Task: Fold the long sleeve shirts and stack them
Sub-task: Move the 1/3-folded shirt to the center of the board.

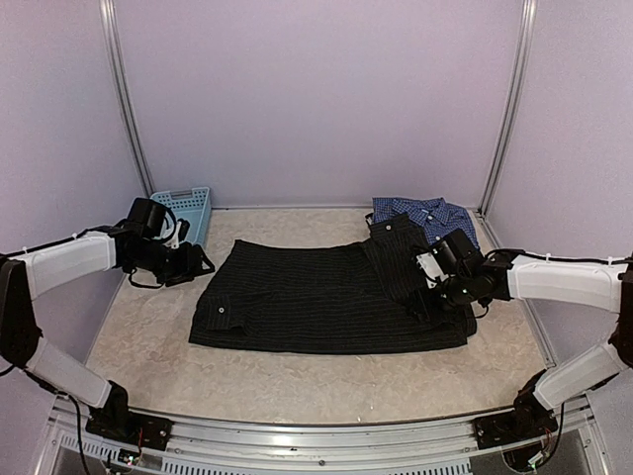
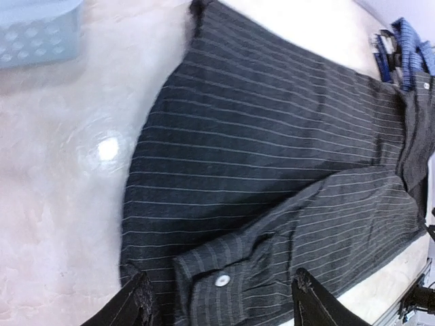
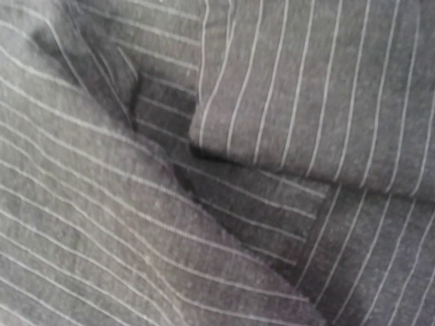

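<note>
The black pinstriped shirt lies spread flat in the middle of the table, with one sleeve folded across its right part. Its cuff with a white button lies at the front left corner. My left gripper is open and empty just left of the shirt; its two dark fingers straddle the cuff from above. My right gripper is down on the folded sleeve at the shirt's right side. Its wrist view shows only pinstriped cloth and no fingers. The blue check shirt lies folded at the back right.
A light blue plastic basket stands at the back left, behind my left arm; it also shows in the left wrist view. Lilac walls with metal posts close in the table. The beige tabletop shows in front of the shirt.
</note>
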Motion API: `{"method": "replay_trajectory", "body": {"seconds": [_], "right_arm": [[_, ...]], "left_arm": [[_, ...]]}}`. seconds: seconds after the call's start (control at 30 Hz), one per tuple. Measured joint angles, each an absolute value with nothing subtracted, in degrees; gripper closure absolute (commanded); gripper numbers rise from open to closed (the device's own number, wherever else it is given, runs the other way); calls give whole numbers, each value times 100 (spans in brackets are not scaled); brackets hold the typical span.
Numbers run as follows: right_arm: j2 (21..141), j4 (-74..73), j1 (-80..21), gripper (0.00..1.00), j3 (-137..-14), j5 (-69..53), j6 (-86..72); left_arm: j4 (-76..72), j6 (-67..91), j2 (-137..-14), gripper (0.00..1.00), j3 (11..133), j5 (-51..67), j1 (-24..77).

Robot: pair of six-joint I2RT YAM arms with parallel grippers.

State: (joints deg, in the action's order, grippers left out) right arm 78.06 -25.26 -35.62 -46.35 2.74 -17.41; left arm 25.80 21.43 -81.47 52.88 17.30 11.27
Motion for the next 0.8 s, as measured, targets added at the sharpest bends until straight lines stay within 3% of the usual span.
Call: {"method": "replay_trajectory", "body": {"seconds": [0.33,0.8], "right_arm": [[7841,-2521,-3562,41,-4652,174,-1815],[8431,-2244,-3559,42,-4355,64,-1984]], "left_arm": [[2034,2668,-8001,32,5105,1594,2550],[1619,2956,-9039,32,4762,985,3212]]}}
